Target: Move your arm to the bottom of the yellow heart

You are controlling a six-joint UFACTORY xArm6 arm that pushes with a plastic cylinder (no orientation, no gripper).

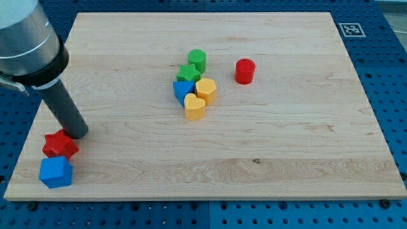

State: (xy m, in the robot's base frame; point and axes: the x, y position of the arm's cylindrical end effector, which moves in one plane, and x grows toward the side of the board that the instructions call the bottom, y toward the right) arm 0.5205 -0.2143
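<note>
The yellow heart (194, 107) lies near the board's middle, at the bottom of a tight cluster. Just above it to the right is a yellow hexagon (206, 90), to its upper left a blue triangle (183, 90), above those a green star (188, 72) and a green cylinder (197, 60). My tip (77, 134) rests far to the view's left, touching the upper right of a red star (60, 145). The tip is well apart from the yellow heart, to its lower left.
A blue cube (56, 172) sits just below the red star near the board's bottom-left corner. A red cylinder (245, 70) stands right of the cluster. The wooden board (286, 146) lies on a blue pegboard, with a marker tag (351, 29) at top right.
</note>
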